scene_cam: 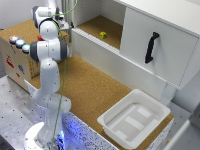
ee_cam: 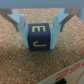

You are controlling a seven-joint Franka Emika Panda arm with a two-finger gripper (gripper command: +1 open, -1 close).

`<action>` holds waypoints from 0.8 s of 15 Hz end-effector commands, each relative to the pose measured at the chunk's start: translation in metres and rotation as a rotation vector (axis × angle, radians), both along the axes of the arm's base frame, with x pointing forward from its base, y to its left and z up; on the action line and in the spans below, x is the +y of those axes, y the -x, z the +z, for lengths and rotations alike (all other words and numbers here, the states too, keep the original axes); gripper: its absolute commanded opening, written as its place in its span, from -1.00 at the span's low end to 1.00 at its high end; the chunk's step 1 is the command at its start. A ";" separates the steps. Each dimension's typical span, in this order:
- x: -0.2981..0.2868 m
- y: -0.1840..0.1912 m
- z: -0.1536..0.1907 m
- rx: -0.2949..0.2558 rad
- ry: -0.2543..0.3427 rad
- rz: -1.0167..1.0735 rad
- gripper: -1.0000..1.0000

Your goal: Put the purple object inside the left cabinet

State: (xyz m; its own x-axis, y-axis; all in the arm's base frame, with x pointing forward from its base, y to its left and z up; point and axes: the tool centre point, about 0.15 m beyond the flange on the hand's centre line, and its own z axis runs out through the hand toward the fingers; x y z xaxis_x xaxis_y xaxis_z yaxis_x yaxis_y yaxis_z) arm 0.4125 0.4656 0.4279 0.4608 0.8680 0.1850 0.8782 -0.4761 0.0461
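**A:** Status on the gripper?

**B:** My gripper (ee_cam: 39, 31) is clamped on the purple object (ee_cam: 38, 37), one finger on each side face. It's a small block with yellow letters on the faces towards the wrist camera, well above the cork worktop (ee_cam: 30, 65).

**A:** How does it handle?

**B:** My read: stiff, light, flat-sided. Edges look sharp and there's no sag or squash between the fingers. Opposite flat faces are the right place to hold. Surface finish is too blurred to judge, so I'd not rule out slip.

**A:** Where is it?

**B:** Hard to pin. In the exterior view my arm covers the gripper and the block completely. Best guess is on top of the wooden box, left of the worktop.

**A:** And the target?

**B:** The left cabinet (scene_cam: 97, 25) sits beyond that, open-fronted, cork floor. A small yellow-green object (scene_cam: 103, 35) is already inside; can't make out what it is. Part of the floor is hidden behind the front lip.
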 end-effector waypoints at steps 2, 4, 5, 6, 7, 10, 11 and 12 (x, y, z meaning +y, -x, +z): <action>-0.002 0.000 0.052 -0.020 0.103 -0.172 -1.00; -0.023 0.002 0.061 -0.020 0.084 -0.267 -1.00; -0.038 0.000 0.062 -0.005 0.066 -0.326 -1.00; -0.050 -0.003 0.064 0.006 0.049 -0.376 -1.00; -0.064 -0.006 0.065 0.007 0.032 -0.420 -1.00; -0.109 -0.028 0.069 0.055 -0.071 -0.593 -1.00; -0.121 -0.037 0.067 0.045 -0.088 -0.666 -1.00; -0.134 -0.046 0.066 0.049 -0.121 -0.737 -1.00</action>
